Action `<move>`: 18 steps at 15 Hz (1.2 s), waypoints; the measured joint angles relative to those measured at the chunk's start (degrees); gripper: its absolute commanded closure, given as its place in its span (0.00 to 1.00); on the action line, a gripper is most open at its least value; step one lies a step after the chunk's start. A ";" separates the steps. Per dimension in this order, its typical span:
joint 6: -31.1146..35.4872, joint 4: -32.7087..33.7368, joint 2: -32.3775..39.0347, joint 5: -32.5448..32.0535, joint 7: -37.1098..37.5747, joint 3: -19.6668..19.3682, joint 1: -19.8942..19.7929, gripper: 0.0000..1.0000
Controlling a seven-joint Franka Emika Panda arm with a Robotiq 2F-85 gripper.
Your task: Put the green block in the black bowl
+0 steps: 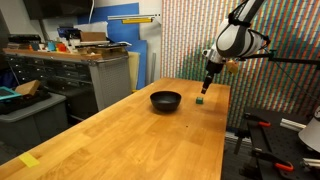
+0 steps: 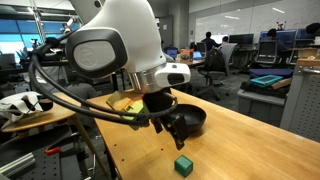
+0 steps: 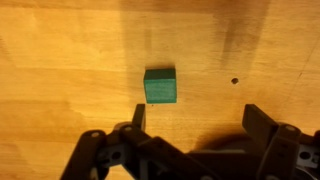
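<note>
My gripper [image 3: 196,120] hangs over the table [image 1: 120,140], fingers [image 3: 138,114] spread wide with nothing between them. The block [image 3: 160,86] lies on bare wood just ahead of the fingertips, off toward one finger. In an exterior view the block [image 1: 201,98] sits close to the table's edge, with open wood between it and the bowl [image 1: 166,100] nearby. The gripper hides part of the bowl in an exterior view [image 2: 195,118]. I can see inside the bowl.
</note>
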 measured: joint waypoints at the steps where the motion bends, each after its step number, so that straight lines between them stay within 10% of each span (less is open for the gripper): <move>1: 0.00 0.50 0.73 1.24 -0.92 0.40 -0.31 0.00; 16: 4.26 11.75 16.80 7.38 -7.12 10.59 -13.60 0.00; 17: 4.36 12.35 17.63 7.36 -7.23 10.85 -14.06 0.25; 18: 4.38 12.88 18.35 7.34 -7.39 10.93 -14.38 0.28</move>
